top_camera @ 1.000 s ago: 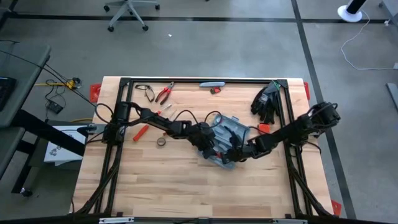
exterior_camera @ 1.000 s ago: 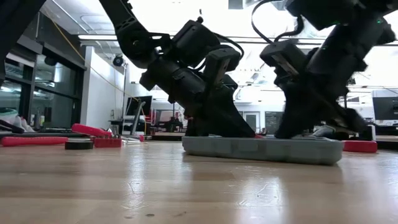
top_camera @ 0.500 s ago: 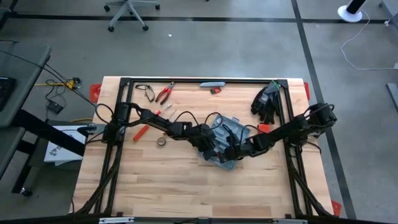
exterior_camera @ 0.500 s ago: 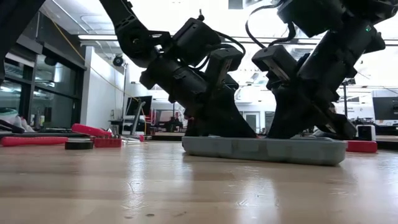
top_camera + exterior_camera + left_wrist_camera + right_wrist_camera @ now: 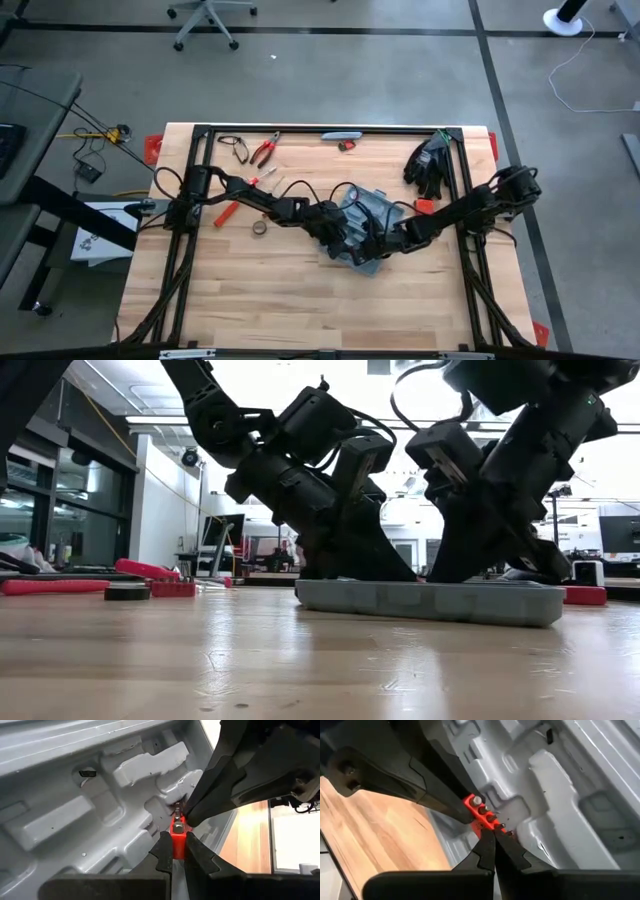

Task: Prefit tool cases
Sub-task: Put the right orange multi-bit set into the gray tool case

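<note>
The grey-blue tool case [image 5: 365, 212] lies open and flat at the table's middle, its moulded grey inside [image 5: 75, 795] facing up. It rests flat on the wood [image 5: 430, 602]. Both grippers reach slanting down into it and meet at a small red bit holder [image 5: 178, 831] set in the moulding near the case's near edge. My left gripper [image 5: 178, 851] is shut on that holder. My right gripper [image 5: 493, 839] is shut, its tips at the same holder [image 5: 479, 815]. In the low view the fingers hide the holder. My left gripper pinches the red bit holder's two sides [image 5: 178, 842] between its two fingers, slanting down from the table's left. The holder sits in the case's moulding. My right gripper has its shut fingertips [image 5: 489, 840] against the holder's end [image 5: 485, 822], slanting down from the table's right.
Red-handled pliers [image 5: 265, 150] and a grey tool [image 5: 340, 135] lie by the far edge. Black gloves [image 5: 428, 165] hang at the far right. A tape roll [image 5: 259, 227] and a red-handled tool [image 5: 226, 212] lie left of the case. Bare wood fills the near half.
</note>
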You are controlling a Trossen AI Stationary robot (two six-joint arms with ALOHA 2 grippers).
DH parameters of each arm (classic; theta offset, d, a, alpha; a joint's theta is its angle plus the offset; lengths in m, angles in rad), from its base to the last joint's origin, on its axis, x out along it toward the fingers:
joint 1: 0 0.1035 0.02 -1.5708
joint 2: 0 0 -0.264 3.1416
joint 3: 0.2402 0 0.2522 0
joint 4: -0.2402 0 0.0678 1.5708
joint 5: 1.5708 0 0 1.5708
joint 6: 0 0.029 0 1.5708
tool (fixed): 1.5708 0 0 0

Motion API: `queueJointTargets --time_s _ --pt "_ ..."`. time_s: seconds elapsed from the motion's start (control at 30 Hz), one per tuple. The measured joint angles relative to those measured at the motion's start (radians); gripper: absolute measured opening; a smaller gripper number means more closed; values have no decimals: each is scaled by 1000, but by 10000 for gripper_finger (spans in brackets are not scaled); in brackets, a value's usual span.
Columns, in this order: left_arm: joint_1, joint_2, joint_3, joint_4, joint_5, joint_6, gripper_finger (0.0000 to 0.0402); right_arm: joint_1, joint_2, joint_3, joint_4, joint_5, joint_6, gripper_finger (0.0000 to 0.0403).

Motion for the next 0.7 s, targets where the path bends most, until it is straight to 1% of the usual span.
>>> queueJointTargets --time_s 0.13,0.37,0.5,0.7 --pt "0 0 -1 5 4 0 11 0 19 2 4 -9 7 0" --pt "10 -16 -3 30 18 -3 58 0 27 3 -14 -17 9 0" --pt "30 -22 -3 34 66 12 75 0 28 2 -21 -18 9 0" --pt "56 -22 -3 36 126 12 80 0 29 2 -30 -21 8 0"
